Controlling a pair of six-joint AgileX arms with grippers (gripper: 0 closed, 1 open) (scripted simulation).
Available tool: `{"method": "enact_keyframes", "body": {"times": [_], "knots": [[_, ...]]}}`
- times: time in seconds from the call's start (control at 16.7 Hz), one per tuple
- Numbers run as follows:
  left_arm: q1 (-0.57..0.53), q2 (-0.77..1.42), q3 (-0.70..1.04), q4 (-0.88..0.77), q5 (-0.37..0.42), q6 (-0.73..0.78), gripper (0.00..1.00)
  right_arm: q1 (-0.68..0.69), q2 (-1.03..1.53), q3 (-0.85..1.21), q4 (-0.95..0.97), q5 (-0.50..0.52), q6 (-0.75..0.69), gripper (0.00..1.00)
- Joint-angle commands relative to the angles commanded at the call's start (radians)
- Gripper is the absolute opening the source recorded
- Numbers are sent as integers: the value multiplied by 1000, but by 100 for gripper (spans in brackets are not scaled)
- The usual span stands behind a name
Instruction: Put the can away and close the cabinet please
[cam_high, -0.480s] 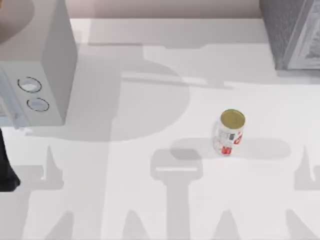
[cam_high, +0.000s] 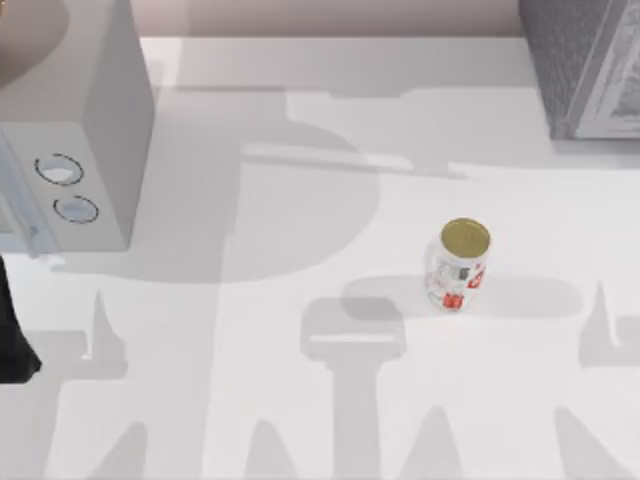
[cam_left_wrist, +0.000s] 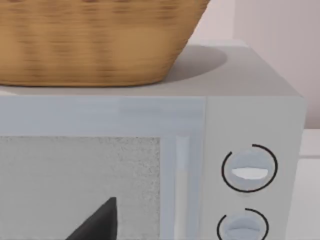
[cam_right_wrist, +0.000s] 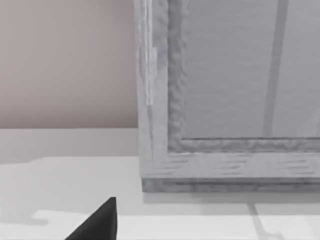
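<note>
The can (cam_high: 463, 262) stands upright on the white table, right of the middle, with its gold lid up and a white label with red marks. No gripper touches it. The cabinet (cam_high: 580, 65), dark grey and speckled, sits at the back right corner with its lighter front panel (cam_right_wrist: 225, 90) facing the right wrist camera. A dark tip of my right gripper (cam_right_wrist: 97, 222) hangs low above the table in front of that panel. In the left wrist view a dark tip of my left gripper (cam_left_wrist: 97, 225) faces the pale box's door. Part of my left arm (cam_high: 10, 345) shows at the left edge.
A pale grey box with two round dials (cam_high: 70, 150) stands at the back left, with a wicker basket (cam_left_wrist: 90, 40) on its top. Arm shadows fall across the white table (cam_high: 300, 420) between the box and the can.
The can has not moved. The arm shadows on the table have shifted slightly; the one at the right edge has moved a little to the left.
</note>
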Motion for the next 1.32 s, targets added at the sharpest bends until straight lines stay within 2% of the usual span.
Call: {"method": "enact_keyframes", "body": {"times": [0.3,1.02,1.32], "knots": [[0,0,0,0,0,0,100,151,376,73,278,156,23,100],[0,0,0,0,0,0,100,623,1540,294,1130,641,100,100],[0,0,0,0,0,0,100,776,1917,364,1405,799,127,100]]}}
